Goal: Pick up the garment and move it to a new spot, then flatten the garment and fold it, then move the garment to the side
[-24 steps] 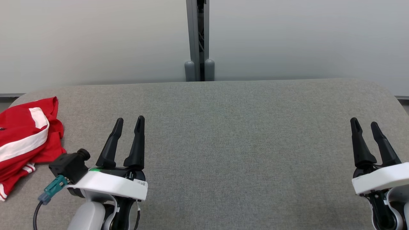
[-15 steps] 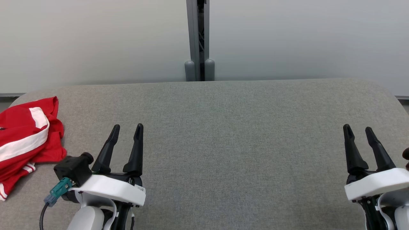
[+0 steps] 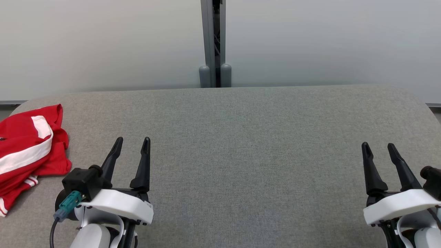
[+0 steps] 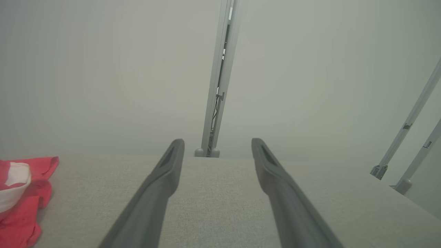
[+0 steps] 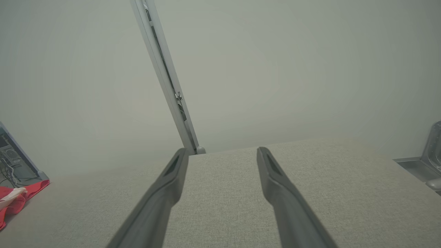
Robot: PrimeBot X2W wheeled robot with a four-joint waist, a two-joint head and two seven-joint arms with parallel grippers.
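— What else shows?
— I see a grey fabric-topped table (image 3: 241, 137), pale wall panels (image 3: 103, 44) behind it, a grey upright post (image 3: 213, 41) between them (two rounded feet (image 3: 204, 76) at its base), slanted metal struts (image 4: 410, 127) off right.

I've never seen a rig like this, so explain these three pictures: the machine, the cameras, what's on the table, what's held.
This is a two-armed robot. The picture showing both arms comes from its head, looking down at a grey cloth-covered table. The black two-fingered claws are its left gripper and right gripper. The other two pictures come from wrist cameras, each looking along its own gripper's fingers. A crumpled red-and-white garment lies at the table's left end. Both grippers are open and hold nothing.
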